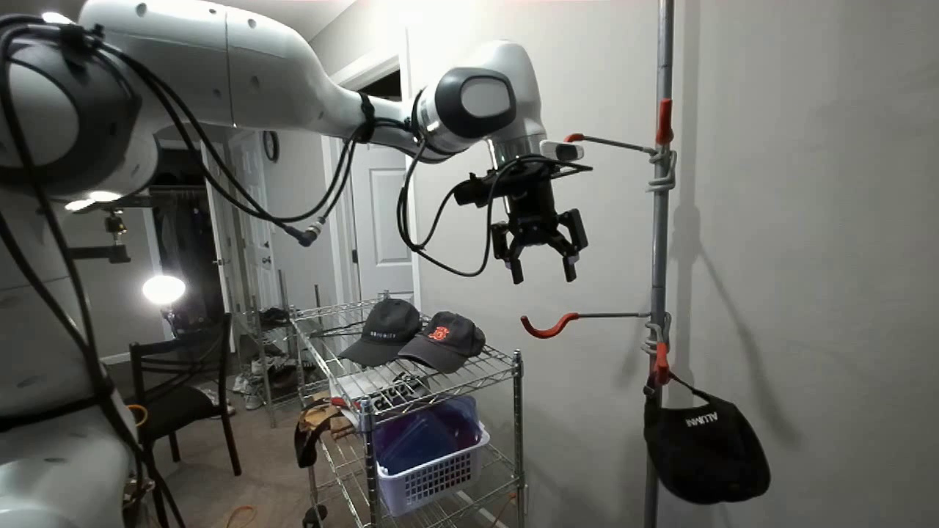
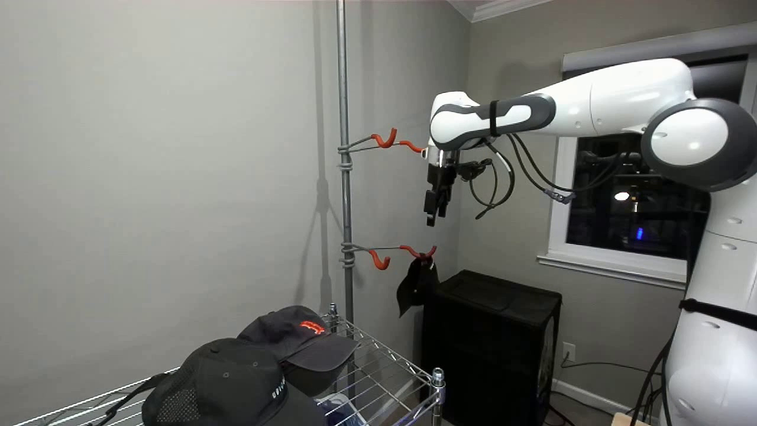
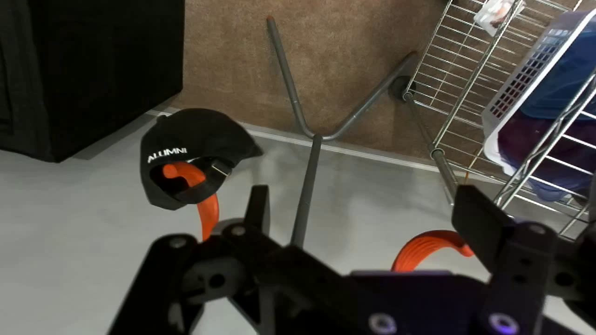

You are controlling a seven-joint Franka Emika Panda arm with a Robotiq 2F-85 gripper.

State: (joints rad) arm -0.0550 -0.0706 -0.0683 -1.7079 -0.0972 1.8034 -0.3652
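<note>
We see the gripper (image 1: 543, 271) pointing downward near a gray pole (image 1: 658, 242), its two fingers spread well apart. In both exterior views it stands at a level between the upper hooks (image 2: 385, 142) and the lower ones, all orange and reaching out from the pole. In an exterior view, a lower hook (image 1: 549, 330) curves beneath the fingertips, apart from them; in the wrist view, we also find a ridged hook (image 3: 421, 244) close by the finger on the right, at a level we cannot tell. The black cap (image 3: 200, 135) hangs below the gripper on a neighboring hook (image 3: 208, 214) — the tip passes through the opening at the back, above the strap, next to white letters reading ALUMNI. A wire rack (image 1: 518, 411) carries two more dark caps on its top: a lettered cap (image 1: 389, 319) and a cap with an orange emblem (image 1: 444, 341), set side by side; whether they touch, we cannot tell. On a shelf below, we note a pale basket (image 1: 433, 480) with blue and purple contents. Near the hanging cap stands a black box (image 2: 491, 337), with a dark window (image 2: 639, 219) beyond — and, in an exterior view, a chair (image 1: 177, 412) and a glowing lamp (image 1: 163, 290) in the background.
</note>
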